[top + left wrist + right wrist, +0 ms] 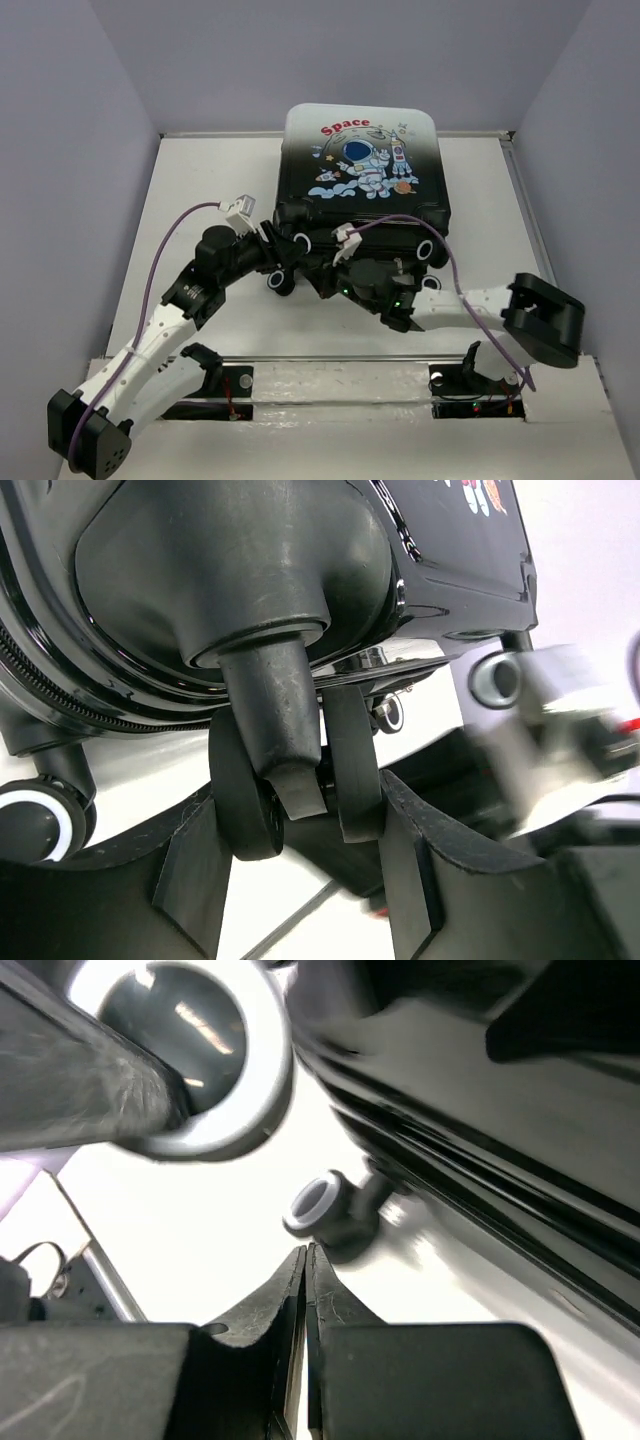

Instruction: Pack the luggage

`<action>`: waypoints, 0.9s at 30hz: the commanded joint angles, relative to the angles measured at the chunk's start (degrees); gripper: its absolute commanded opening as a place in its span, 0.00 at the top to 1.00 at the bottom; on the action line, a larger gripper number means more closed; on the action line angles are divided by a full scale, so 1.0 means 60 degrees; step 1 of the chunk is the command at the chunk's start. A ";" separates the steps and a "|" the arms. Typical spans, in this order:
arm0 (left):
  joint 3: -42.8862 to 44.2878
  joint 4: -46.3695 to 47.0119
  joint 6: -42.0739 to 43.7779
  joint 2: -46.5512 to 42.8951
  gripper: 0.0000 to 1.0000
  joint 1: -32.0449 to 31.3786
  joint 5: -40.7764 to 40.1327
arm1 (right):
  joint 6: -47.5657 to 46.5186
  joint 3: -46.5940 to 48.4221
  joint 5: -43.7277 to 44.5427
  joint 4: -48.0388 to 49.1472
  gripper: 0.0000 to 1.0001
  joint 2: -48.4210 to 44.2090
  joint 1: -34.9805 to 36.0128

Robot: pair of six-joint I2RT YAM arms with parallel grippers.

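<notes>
The luggage (365, 165) lies closed at the back middle of the table, astronaut and red "Space" print facing up, its wheeled end toward me. My left gripper (285, 262) is at the luggage's near left corner. In the left wrist view the gripper (300, 815) is shut on a black twin caster wheel (243, 790) under the shell (230, 570). My right gripper (352, 277) is at the luggage's near edge. In the right wrist view it (305, 1252) is shut and empty, just below a small white-rimmed wheel (318, 1205), with a large wheel (185, 1050) close above.
The white table (200, 190) has low raised edges at the back and sides and grey walls around it. A metal rail (330, 385) with the arm bases runs along the near edge. Purple cables (165, 245) loop off both wrists.
</notes>
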 commanded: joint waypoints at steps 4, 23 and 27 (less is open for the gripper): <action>-0.0490 0.2902 0.0076 -0.0558 0.94 -0.0226 0.1364 | 0.1358 -0.1778 0.1911 -0.4223 0.79 -0.3581 -0.0070; -0.1223 0.2672 -0.0028 -0.1730 0.94 -0.0211 0.0749 | 0.2449 -0.2381 0.4494 -0.8014 0.30 -0.6133 -0.1490; -0.1399 0.2833 -0.0013 -0.1672 0.94 -0.0211 0.0837 | 0.0766 -0.2672 0.4071 -0.6024 0.30 -0.6483 -0.1871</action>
